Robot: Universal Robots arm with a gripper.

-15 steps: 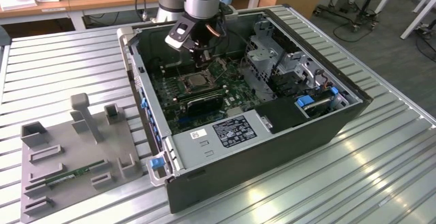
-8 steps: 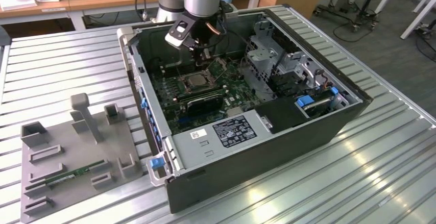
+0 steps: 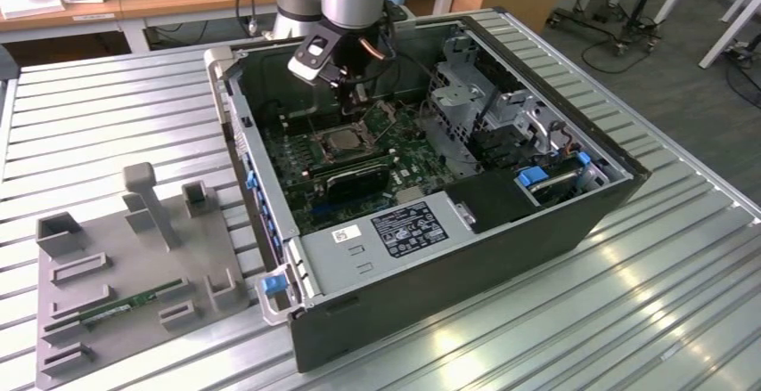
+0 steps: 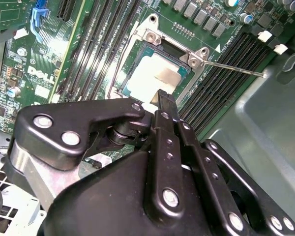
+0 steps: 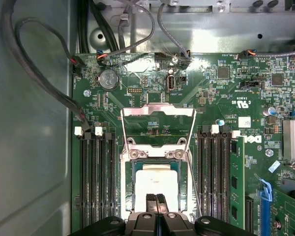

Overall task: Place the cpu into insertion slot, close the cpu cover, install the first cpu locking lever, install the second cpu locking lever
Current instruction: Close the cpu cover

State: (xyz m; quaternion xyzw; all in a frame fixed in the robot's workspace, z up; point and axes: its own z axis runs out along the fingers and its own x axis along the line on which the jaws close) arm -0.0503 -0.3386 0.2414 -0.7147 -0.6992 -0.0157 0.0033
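Cpu (image 5: 155, 179) lies seated in the slot (image 5: 129, 191) at mid-board, so step one is apparently done. Cover (image 5: 158, 111) stands raised on its hinge, not yet closed. One lever (image 4: 236, 68) juts free over the memory slots (image 5: 216, 182), so both latching steps look outstanding. Gripper (image 5: 156, 197) is poised over the cpu's edge opposite the hinge, jaws pressed together on nothing visible; contact cannot be told. Memory slots flank the slot closely on two sides. Cables (image 5: 39, 83) loop along the case (image 3: 476, 257) wall, leaving open room mainly straight above the board (image 5: 226, 88).
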